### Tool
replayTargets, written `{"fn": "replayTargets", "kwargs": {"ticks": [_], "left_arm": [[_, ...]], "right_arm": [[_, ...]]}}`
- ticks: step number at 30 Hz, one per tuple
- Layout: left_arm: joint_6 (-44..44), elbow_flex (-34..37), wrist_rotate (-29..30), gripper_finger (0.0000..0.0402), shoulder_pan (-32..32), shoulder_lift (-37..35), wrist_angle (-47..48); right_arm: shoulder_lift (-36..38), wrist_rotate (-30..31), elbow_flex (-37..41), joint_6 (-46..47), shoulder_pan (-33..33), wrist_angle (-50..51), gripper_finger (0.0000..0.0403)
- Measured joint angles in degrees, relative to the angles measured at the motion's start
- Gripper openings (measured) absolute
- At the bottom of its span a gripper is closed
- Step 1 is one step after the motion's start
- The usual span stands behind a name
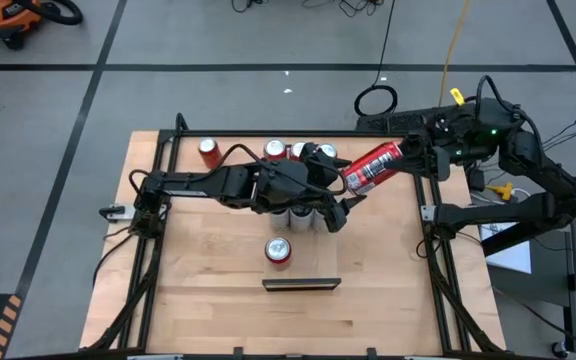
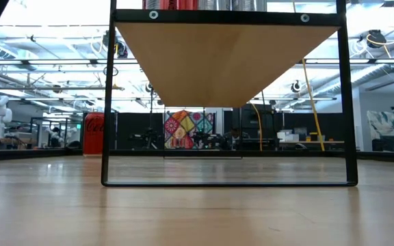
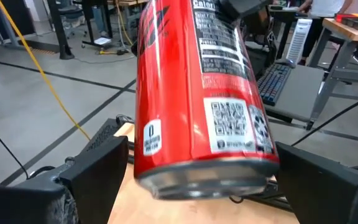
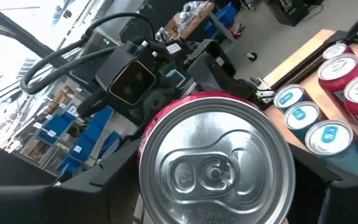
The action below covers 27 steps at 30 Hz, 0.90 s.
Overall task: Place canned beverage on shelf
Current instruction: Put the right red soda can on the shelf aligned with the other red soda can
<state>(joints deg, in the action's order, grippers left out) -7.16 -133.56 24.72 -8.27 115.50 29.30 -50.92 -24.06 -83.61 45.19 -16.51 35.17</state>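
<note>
A red beverage can (image 1: 373, 166) hangs in the air over the table's far right part. It lies nearly level, with my right gripper (image 1: 400, 152) holding it. My left gripper (image 1: 351, 196) is open, and its two fingers stand either side of the can's bottom end (image 3: 207, 180). The right wrist view looks straight onto the can's top with its pull tab (image 4: 213, 168). The shelf (image 2: 224, 61) shows from below in the low view, a pale board on a black frame with can bottoms along its top edge. My right gripper pinches the can's side wall near its top end (image 3: 229, 18) between its two fingers. The fingers (image 4: 331, 186) lie along the can and come level from the table's right. The can is lifted clear, its bottom end toward my left gripper. Whether my left gripper's fingers (image 3: 98, 171) touch the can, I cannot tell.
Several red and silver cans (image 1: 286, 152) stand under and beside my left arm. One red can (image 1: 278, 250) stands nearer the front, and another (image 1: 208, 150) at the far left. A dark bar (image 1: 301, 284) lies near the front edge. Black frame posts (image 2: 105, 96) stand on the table.
</note>
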Motion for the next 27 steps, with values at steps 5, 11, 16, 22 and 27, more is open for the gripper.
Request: {"fn": "replayTargets", "kwargs": {"ticks": [5,11,16,22,27], "left_arm": [[0.07,0.00,1.27,0.0386,0.07,-0.02,-0.46],[0.55,0.00,2.38,0.0382,0.09,-0.04,-0.64],[0.53,0.00,3.07,0.0347,-0.02,-0.04,-3.24],[0.55,0.04,3.72,0.0290,-0.07,-0.04,-3.44],[0.42,0.04,4.10,0.0289,-0.11,-0.07,-3.28]], "right_arm": [[-1.29,0.06,0.02,-0.10,0.67,-2.34,0.0270],[-3.52,0.18,0.02,0.10,0.67,-6.13,0.0270],[-4.67,-0.11,0.00,0.14,0.67,-7.56,0.0270],[-4.89,-0.09,0.00,-0.54,0.72,-7.32,0.0270],[-4.82,-0.10,0.00,-0.70,0.67,-7.21,0.0270]]}}
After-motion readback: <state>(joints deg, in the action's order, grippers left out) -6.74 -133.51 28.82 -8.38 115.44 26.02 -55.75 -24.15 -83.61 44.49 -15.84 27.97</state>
